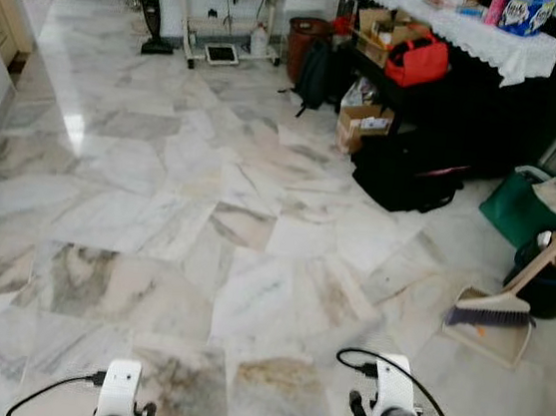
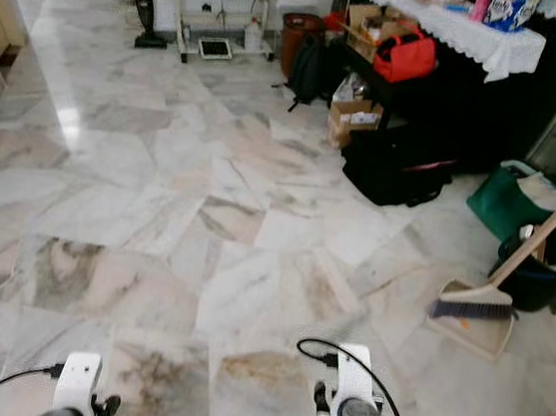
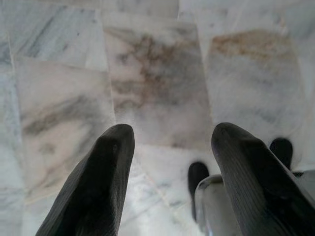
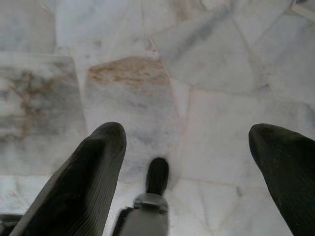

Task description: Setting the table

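Between the spread black fingers of the left gripper (image 3: 170,162) lies nothing but veined marble floor (image 1: 206,220), and the right gripper (image 4: 189,162) is parted wider still, equally empty — both arms hang low at the robot's sides, presumably because nothing has been picked up and it is crossing the room. Ahead and to the right stands a table with a white lace cloth (image 1: 478,35), cluttered with boxes; whether this is the one to be set I cannot tell, and no dishes or cutlery can be made out. Around it sit a red bag (image 1: 417,61), a cardboard box (image 1: 362,127) and a black bag (image 1: 408,173) — while a broom (image 1: 525,286) leans over its dustpan (image 1: 489,342) further right.
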{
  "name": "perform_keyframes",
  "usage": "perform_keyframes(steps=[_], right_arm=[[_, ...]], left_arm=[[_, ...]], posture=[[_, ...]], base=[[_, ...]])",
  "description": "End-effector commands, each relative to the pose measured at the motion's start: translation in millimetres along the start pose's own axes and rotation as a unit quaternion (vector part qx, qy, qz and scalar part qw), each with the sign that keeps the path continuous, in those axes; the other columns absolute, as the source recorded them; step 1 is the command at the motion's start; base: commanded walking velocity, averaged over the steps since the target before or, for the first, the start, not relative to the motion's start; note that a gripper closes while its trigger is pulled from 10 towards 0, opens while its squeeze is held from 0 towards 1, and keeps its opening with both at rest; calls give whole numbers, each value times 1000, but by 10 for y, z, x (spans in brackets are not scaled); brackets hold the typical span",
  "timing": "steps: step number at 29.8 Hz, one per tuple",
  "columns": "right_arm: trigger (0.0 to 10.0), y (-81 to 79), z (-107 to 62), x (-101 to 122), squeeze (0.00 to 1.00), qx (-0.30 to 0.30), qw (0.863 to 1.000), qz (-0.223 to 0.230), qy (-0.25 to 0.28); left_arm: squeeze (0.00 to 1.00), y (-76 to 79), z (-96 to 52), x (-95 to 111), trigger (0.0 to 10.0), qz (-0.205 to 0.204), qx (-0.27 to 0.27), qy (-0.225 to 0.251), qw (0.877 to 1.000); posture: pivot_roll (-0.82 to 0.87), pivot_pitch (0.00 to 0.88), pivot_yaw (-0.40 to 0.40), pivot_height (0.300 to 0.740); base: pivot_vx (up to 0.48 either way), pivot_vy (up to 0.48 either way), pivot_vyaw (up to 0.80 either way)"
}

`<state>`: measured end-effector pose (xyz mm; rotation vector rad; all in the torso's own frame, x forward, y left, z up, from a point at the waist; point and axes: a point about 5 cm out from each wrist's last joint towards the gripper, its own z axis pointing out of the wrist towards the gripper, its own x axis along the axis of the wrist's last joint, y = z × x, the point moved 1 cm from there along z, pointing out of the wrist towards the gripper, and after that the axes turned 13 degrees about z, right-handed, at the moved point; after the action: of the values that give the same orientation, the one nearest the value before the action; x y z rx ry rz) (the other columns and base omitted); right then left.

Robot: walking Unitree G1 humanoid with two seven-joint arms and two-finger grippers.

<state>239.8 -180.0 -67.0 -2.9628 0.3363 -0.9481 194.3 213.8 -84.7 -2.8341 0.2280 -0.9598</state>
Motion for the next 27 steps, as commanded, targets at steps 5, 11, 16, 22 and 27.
perform_keyframes(steps=[5,11,16,22,27], right_arm=[[10000,59,-3,-1,0,-7,1000,0,-7],[10000,59,-3,8,0,-5,1000,-3,-7],[10000,57,-3,14,0,-5,1000,4,-2],[10000,61,-3,18,0,-7,1000,5,-1],[10000,67,-3,18,0,-8,1000,2,-3]], left_arm=[[0,20,9,33,10000,9,-2,2,1000],[0,26,11,41,10000,13,-5,2,1000],[0,28,12,44,10000,13,-5,3,1000],[0,34,13,51,10000,14,-10,4,1000],[0,38,13,53,10000,14,-10,4,1000]], posture=[[-15,0,27,740],[-16,0,27,740],[-16,0,26,740],[-16,0,25,740],[-17,0,25,740]], base=[[0,-232,-504],[0,-339,-572],[0,-341,0],[0,-342,0],[0,-344,0]])
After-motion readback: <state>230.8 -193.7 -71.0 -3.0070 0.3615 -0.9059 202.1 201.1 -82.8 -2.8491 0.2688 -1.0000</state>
